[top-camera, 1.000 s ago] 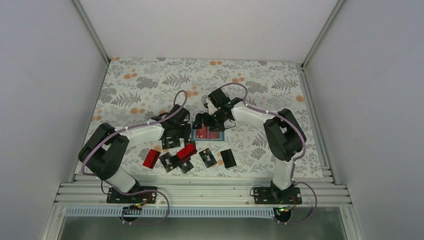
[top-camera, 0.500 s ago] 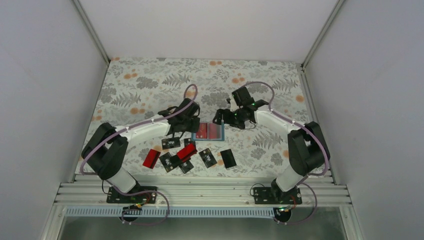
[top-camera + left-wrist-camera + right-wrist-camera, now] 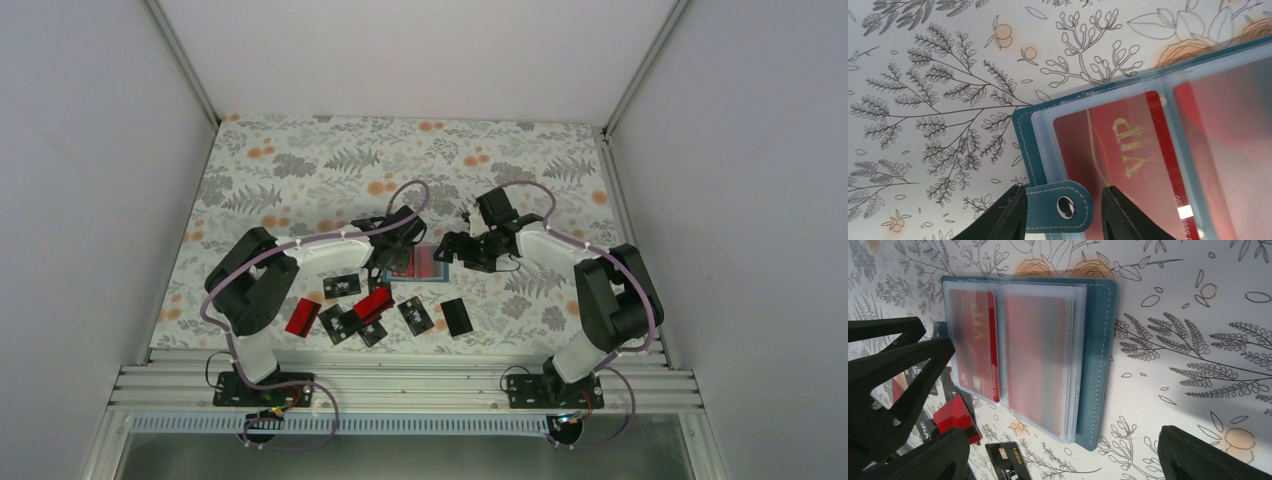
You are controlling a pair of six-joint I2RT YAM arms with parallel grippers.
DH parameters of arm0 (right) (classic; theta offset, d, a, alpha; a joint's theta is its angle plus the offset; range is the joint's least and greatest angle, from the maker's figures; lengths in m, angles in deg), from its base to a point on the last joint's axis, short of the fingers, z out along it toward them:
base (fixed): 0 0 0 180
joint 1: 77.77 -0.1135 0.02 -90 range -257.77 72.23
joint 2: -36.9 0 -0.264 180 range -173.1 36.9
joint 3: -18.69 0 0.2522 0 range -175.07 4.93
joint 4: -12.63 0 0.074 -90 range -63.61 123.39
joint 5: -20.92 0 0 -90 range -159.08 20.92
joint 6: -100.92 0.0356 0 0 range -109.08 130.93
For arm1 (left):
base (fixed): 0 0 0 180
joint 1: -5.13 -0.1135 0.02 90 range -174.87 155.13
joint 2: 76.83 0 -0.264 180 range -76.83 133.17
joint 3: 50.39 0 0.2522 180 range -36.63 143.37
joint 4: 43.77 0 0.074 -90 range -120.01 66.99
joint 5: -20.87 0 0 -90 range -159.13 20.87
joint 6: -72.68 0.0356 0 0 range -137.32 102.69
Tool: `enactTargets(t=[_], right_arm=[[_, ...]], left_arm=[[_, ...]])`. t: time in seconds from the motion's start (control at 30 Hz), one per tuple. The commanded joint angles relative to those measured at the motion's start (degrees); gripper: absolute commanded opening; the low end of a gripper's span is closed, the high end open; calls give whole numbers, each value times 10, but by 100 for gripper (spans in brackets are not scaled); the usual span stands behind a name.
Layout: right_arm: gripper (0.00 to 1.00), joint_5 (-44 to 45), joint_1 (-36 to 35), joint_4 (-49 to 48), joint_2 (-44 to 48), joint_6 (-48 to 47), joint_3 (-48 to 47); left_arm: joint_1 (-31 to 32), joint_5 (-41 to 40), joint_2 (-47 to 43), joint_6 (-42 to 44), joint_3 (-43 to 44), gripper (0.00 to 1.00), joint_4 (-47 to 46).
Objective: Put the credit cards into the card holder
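The teal card holder point(image 3: 420, 263) lies open on the floral cloth, with red cards showing through its clear sleeves point(image 3: 1035, 355). In the left wrist view its snap tab point(image 3: 1060, 206) sits between the parted jaws of my left gripper point(image 3: 1063, 200), with a gap on the right side. My right gripper point(image 3: 1063, 455) is wide open just off the holder's teal right cover point(image 3: 1098, 355) and holds nothing. Several loose credit cards lie nearer the arms: a red one point(image 3: 373, 303), another red one point(image 3: 302, 316), and black ones point(image 3: 456, 316) point(image 3: 341, 286).
More black cards point(image 3: 416, 316) point(image 3: 335, 322) cluster in front of the holder. A black card printed LOGO point(image 3: 1008, 457) and a red card point(image 3: 955, 417) lie close to the holder's near edge. The left arm's fingers point(image 3: 898, 360) show dark at the holder's left side.
My left gripper moved right to the holder's left edge and its jaws parted. My right gripper moved off the holder and now sits at its right side, still open.
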Motion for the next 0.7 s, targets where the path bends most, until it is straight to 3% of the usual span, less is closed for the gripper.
enactTargets(t=[0.0,0.4,0.67], right_arm=[[95,-25,6,-24,-8,-12,3],[91,-86,7,-49,-47,-16,6],[88,-84,7,-55,-82,-20,-4]], left_arm=[[12,-61,16,-17,19,36,33],[22,-109,9,-39,-15,3,-9],[21,-103,-18,-42,-63,2,-62]])
